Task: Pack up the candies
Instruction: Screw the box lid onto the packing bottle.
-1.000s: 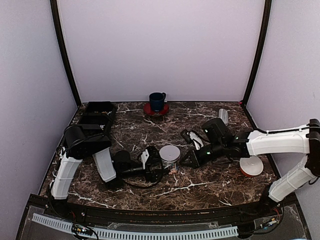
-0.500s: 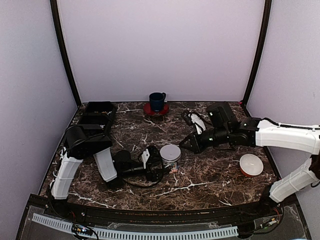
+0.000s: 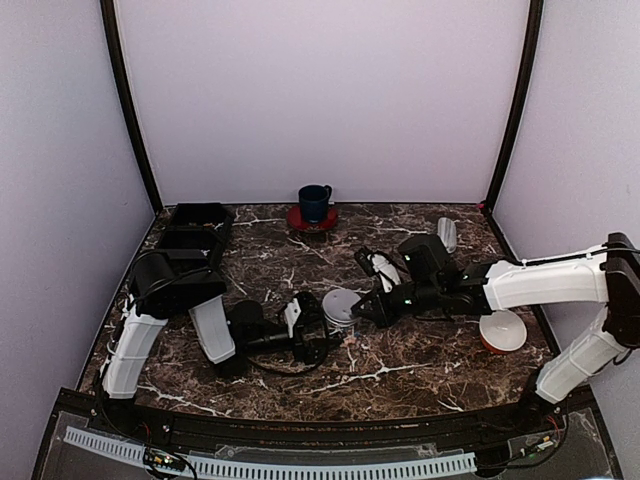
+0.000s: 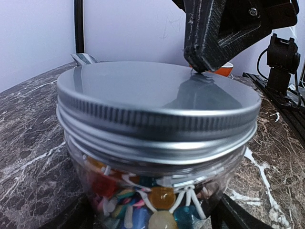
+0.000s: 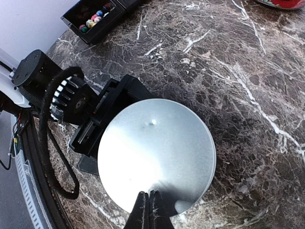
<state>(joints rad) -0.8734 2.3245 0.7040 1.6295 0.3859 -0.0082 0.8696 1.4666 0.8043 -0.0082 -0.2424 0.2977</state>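
Dark brown marble with white veining across the table (image 3: 420, 370). Plain silver on the lid (image 4: 157, 95), over a clear, colourless jar (image 4: 83, 157). Inside, candies (image 4: 162, 196) in orange, red, blue, pink and pale yellow, with thin white sticks among them. At 12 o'clock, a navy mug (image 3: 314, 201) on a red saucer (image 3: 300, 222). At 10 o'clock, a black tray (image 3: 198, 215). At 4 o'clock, an orange bowl (image 3: 502, 330), white on top. Pale lilac walls (image 3: 320, 90). Black on the right gripper (image 5: 147, 210).
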